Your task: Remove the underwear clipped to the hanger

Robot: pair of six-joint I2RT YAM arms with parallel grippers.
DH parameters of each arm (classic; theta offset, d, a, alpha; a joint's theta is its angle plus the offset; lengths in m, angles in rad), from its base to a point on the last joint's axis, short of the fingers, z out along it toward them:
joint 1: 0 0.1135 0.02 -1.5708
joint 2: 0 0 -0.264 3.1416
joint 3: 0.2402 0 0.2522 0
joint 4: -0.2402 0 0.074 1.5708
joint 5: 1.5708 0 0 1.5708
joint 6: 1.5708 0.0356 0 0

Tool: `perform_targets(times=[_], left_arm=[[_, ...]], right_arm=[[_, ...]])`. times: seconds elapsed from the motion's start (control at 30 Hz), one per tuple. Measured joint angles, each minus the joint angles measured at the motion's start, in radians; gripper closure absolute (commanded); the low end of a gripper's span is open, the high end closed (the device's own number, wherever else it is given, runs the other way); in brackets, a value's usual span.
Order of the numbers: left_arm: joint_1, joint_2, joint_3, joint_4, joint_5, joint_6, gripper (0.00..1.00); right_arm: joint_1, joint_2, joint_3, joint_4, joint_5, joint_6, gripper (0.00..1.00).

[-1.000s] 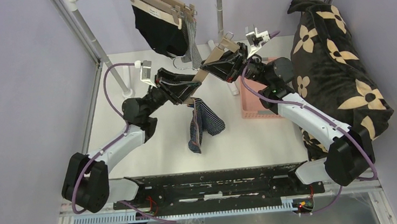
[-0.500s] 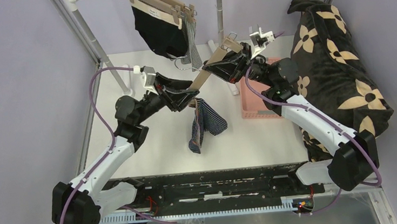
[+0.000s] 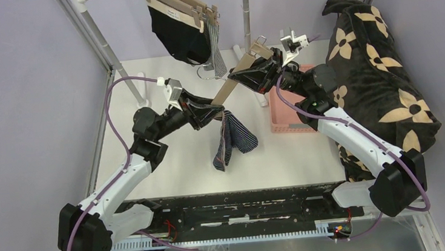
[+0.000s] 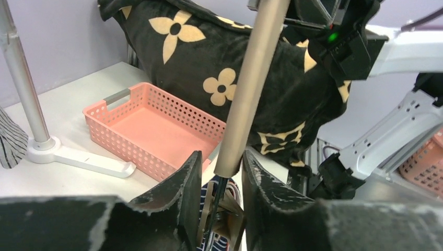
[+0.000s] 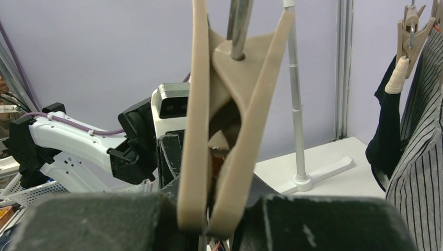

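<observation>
As its wrist view shows, left tool (image 4: 221,157) straddles the hanger (image 4: 249,89).

Top external: high, from near edge, looking down on whole tabletop (image 3: 175,166). Left wrist: close, faces rightward, basket (image 4: 151,125) beyond. Right wrist: close, faces leftward. Shared in all three: hanger (image 3: 227,90).

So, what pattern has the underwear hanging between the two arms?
The underwear is dark navy with thin stripes; top external view shows it best.
</observation>
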Motion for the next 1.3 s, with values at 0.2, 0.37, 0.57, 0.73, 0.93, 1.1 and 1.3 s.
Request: perform_targets(times=[0.2, 0.37, 0.57, 0.73, 0.93, 1.1, 1.3], left_arm=[[0.000, -0.004, -0.007, -0.002, 0.026, 0.007, 0.52], [0.000, -0.019, -0.026, -0.008, 0.024, 0.006, 0.51], [0.000, -0.052, -0.039, -0.034, 0.014, 0.007, 0.74], [0.000, -0.071, -0.052, -0.030, 0.019, 0.019, 0.97], [0.000, -0.073, -0.034, -0.064, 0.022, 0.029, 0.19], [0.000, -0.061, 0.044, -0.135, 0.010, 0.033, 0.11], [0.000, -0.057, 0.085, -0.135, 0.000, 0.034, 0.23]], right_arm=[[0.000, 0.000, 0.000, -0.016, -0.004, 0.001, 0.99], [0.000, 0.000, 0.005, -0.017, 0.001, -0.001, 0.99], [0.000, 0.000, 0.010, -0.018, 0.001, 0.000, 0.99], [0.001, 0.000, 0.012, -0.033, -0.006, 0.013, 0.99], [0.001, 0.000, 0.015, -0.035, -0.006, 0.023, 0.99], [0.001, 0.000, 0.018, -0.034, 0.002, 0.005, 0.99], [0.001, 0.000, 0.018, -0.035, 0.002, 0.001, 0.99]])
